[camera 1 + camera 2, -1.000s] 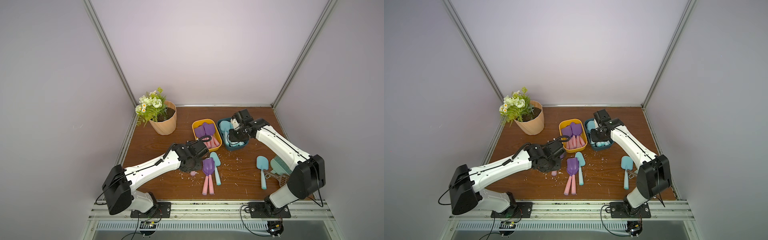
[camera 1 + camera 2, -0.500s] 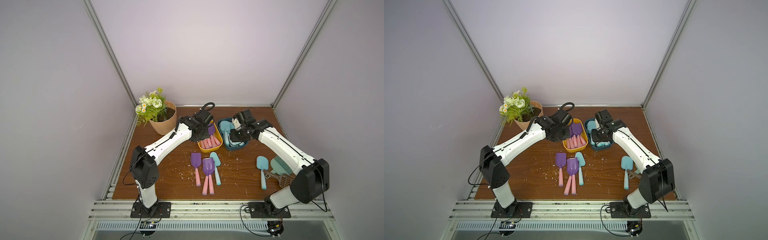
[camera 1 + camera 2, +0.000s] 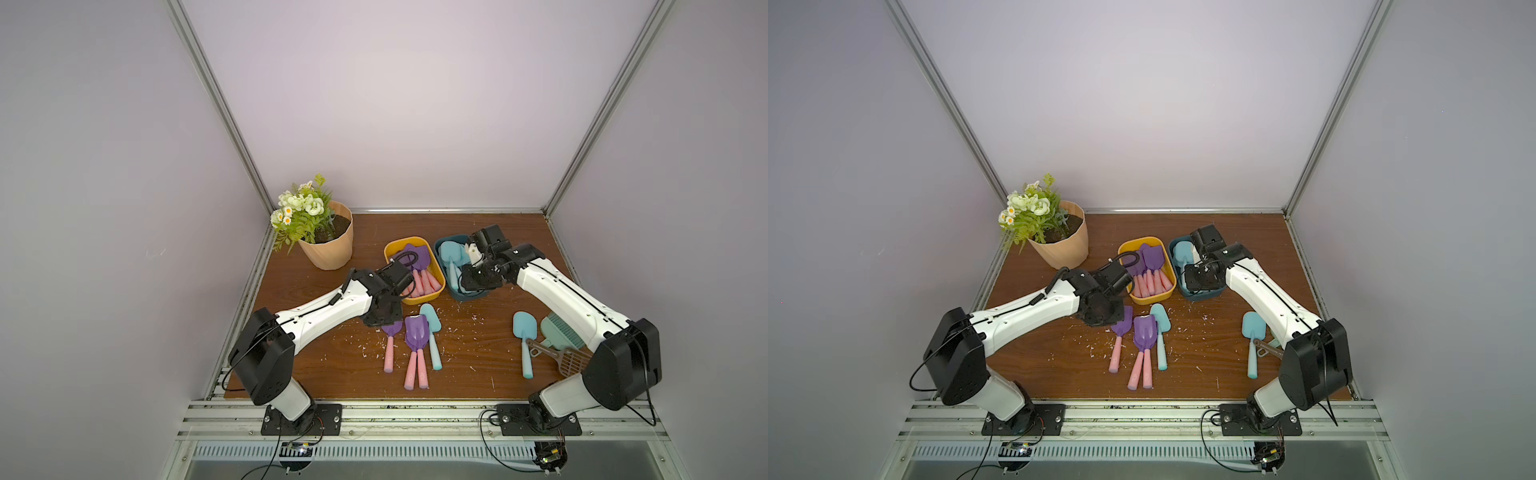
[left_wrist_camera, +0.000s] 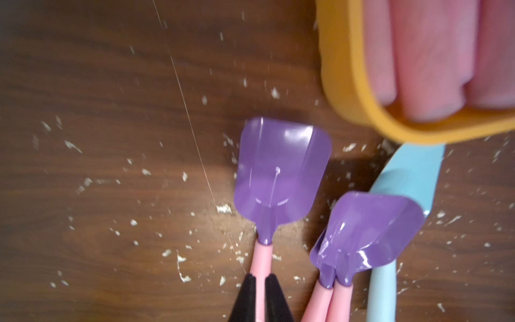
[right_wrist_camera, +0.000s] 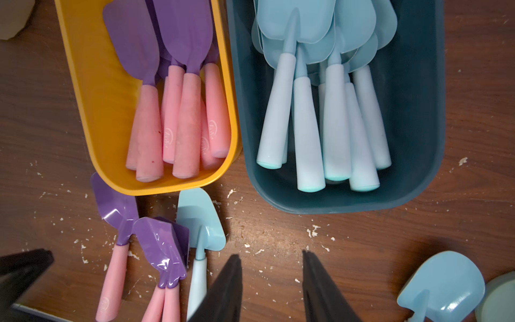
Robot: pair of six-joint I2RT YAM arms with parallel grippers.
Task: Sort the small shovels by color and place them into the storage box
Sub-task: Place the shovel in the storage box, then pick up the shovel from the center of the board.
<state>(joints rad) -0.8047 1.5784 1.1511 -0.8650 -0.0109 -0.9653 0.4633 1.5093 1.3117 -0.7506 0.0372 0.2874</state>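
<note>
My left gripper point(image 4: 260, 278) is nearly shut above the pink handle of a purple shovel point(image 4: 281, 172) that lies on the table; in both top views the wrist hides the jaws above that shovel point(image 3: 389, 357) point(image 3: 1116, 353). Beside it lie two stacked purple shovels point(image 3: 417, 332) and an aqua shovel point(image 3: 430, 320). Another aqua shovel point(image 3: 523, 328) lies to the right. The yellow box point(image 3: 419, 298) holds several purple shovels point(image 5: 181, 36); the blue box point(image 3: 469, 296) holds several aqua ones point(image 5: 306, 28). My right gripper point(image 5: 271, 255) hangs open and empty near the blue box's front edge.
A potted plant point(image 3: 328, 245) stands at the back left. A green brush point(image 3: 561, 336) and a brown slotted scoop point(image 3: 557, 361) lie at the right, partly under my right arm. White flecks are scattered over the wooden table point(image 3: 332, 374).
Half a second ago my left arm reached over the yellow box; now it is above the leftmost purple shovel on the table. The right arm has hardly moved.
</note>
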